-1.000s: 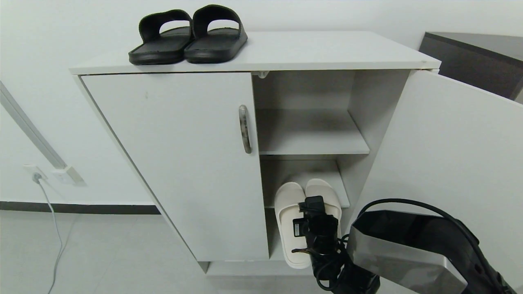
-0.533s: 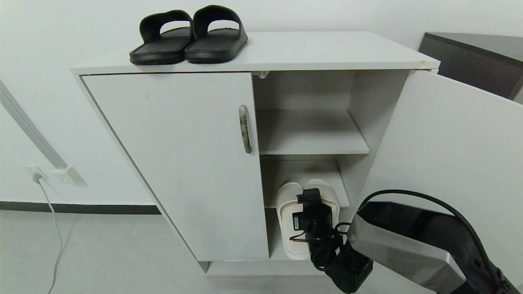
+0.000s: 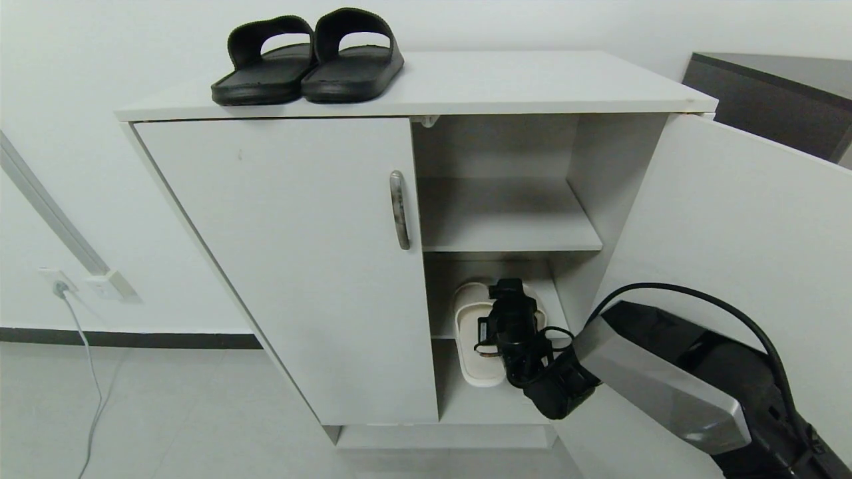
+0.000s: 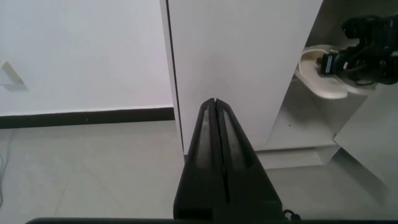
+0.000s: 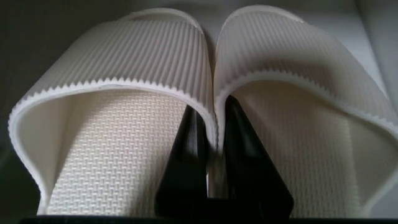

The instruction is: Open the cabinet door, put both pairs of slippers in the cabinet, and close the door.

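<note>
A pair of white slippers [image 3: 474,346] is held side by side at the cabinet's lower shelf [image 3: 558,313], toes inside and heels past its front edge. My right gripper [image 3: 508,299] is shut on the white slippers, pinching their two inner edges together [image 5: 210,140]. A pair of black slippers [image 3: 307,61] rests on the left of the cabinet top [image 3: 519,80]. The right door [image 3: 739,226] is swung wide open; the left door [image 3: 293,266] is closed. My left gripper [image 4: 215,112] hangs shut and holding nothing, low in front of the left door, above the floor.
The upper shelf [image 3: 506,219] is bare. A metal handle [image 3: 398,209] runs down the left door's edge. A wall socket with a cable [image 3: 61,289] is low on the left wall. A dark cabinet [image 3: 772,93] stands behind the open door.
My right arm has pushed forward, carrying the white slippers farther into the cabinet. The black slippers and the doors have not moved.
</note>
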`<state>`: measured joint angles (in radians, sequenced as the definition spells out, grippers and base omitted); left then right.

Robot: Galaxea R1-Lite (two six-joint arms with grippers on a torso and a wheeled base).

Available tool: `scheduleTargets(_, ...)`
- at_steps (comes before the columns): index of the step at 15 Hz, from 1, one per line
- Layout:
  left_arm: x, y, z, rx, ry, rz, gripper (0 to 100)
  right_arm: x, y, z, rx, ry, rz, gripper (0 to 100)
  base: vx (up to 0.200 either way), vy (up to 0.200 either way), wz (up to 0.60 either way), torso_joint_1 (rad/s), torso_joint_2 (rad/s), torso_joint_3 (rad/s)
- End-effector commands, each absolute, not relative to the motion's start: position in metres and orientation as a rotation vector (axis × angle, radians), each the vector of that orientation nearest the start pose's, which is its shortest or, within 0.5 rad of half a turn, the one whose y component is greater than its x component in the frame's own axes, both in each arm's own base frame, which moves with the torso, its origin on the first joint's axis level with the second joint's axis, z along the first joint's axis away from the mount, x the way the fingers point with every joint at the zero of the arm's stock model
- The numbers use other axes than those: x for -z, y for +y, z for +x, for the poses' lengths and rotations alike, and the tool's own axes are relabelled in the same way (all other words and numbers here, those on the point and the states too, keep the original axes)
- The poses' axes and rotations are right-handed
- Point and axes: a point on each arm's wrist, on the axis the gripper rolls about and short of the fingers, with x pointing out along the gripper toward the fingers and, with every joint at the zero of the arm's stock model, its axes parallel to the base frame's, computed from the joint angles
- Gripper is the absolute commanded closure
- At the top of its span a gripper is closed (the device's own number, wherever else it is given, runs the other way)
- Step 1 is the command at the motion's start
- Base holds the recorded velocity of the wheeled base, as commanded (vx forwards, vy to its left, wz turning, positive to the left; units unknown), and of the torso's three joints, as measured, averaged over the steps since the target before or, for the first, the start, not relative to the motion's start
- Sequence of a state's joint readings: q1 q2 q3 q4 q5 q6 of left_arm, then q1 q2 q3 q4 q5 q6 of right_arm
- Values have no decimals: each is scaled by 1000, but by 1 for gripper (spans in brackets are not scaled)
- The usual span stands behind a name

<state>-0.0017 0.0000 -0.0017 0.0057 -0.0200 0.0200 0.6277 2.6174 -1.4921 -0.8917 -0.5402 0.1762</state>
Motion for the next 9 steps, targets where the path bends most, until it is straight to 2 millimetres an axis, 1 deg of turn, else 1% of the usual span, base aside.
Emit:
scheduleTargets(1, -75, 0, -23, 22, 6, 20, 100, 3, 278, 436, -33, 187, 50, 100, 0, 0, 0, 0, 0, 0)
scheduleTargets(2, -75, 0, -23, 22, 6, 20, 100, 4, 280, 447, -26, 168, 42, 100, 0, 0, 0, 0, 0, 0)
scheduleTargets(4, -75, 0, -23, 20, 6, 20, 100, 8, 280, 458, -20, 139, 20, 100, 0, 0, 0, 0, 0, 0)
scheduleTargets(6, -75, 0, -23, 20, 6, 20, 100, 12, 280, 466, -14, 135, 7, 100, 0, 0, 0, 0, 0, 0)
scheduleTargets(9, -75, 0, -23, 20, 6, 20, 100, 9, 277, 473, -2, 118, 19, 100, 0, 0, 0, 0, 0, 0)
